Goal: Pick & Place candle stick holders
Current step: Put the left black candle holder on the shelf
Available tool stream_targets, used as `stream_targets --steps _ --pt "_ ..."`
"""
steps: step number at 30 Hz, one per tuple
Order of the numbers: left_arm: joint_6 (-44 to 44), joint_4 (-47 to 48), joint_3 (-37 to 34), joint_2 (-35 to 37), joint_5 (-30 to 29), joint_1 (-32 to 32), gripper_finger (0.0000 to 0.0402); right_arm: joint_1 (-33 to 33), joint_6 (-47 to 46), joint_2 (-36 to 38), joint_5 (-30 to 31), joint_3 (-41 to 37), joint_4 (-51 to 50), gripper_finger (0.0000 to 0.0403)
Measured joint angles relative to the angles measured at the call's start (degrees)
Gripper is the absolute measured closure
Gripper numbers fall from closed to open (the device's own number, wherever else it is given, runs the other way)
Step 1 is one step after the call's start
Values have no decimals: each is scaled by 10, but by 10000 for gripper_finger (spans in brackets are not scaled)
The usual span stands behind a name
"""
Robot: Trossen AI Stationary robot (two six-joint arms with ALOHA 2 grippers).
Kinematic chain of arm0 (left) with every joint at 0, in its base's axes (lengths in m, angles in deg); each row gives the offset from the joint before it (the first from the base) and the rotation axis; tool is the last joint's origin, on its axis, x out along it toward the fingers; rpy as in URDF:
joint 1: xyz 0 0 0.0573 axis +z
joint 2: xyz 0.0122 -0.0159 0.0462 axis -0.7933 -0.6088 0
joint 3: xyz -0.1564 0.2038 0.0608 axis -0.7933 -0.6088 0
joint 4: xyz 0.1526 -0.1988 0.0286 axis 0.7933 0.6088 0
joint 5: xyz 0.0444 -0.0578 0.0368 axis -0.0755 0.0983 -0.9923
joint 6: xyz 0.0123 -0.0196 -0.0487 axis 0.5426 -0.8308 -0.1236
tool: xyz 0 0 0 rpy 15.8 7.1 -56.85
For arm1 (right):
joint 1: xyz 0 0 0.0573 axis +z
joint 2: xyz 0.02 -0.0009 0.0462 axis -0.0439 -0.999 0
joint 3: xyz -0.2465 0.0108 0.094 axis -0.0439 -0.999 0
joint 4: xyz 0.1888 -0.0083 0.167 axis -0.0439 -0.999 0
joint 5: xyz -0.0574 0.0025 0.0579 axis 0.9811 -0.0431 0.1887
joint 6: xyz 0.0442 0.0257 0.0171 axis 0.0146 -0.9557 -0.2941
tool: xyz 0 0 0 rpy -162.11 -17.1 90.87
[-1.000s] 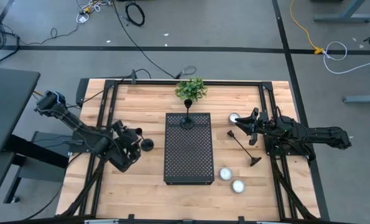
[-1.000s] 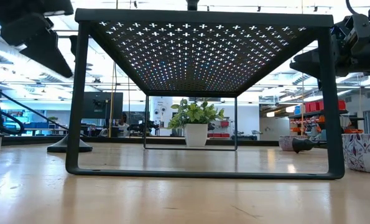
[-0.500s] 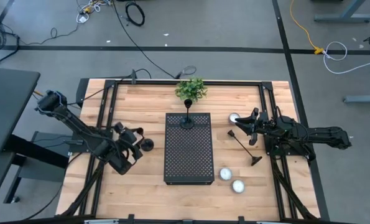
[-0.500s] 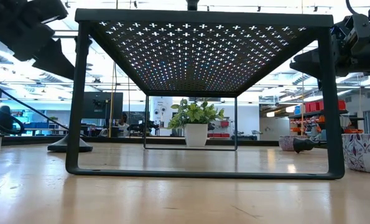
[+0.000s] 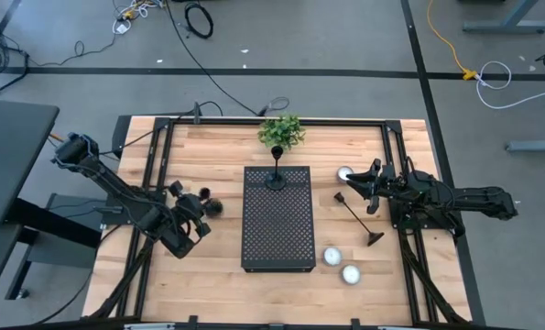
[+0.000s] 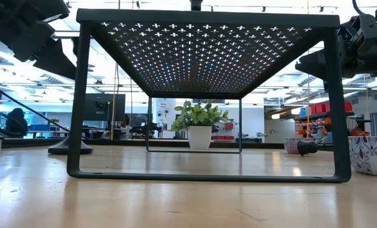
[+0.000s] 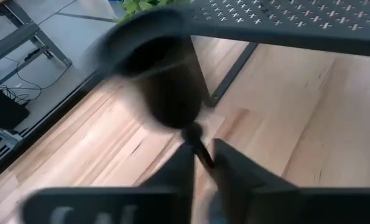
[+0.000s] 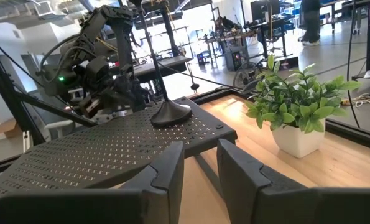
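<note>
Candle stick holder sits pinched by its thin stem in the left tool, beside the tray. Such a narrow grip could let it swing or slip out. The right tool waits open, empty.

- No words, labels, brand names, numbers or signs can be read in any view.
- Nothing legible shows on the table, the tray, the robot arms or in the room behind.
</note>
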Motion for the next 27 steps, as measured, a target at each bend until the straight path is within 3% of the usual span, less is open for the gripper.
stream_targets --steps 2,16,27 --pt "2 5 -1 0 -4 0 386 0 0 0 0 0 0 307" --pt "7 3 8 29 7 0 390 0 0 0 0 0 0 307" --pt "175 0 152 99 25 1 390 0 0 0 0 0 0 307"
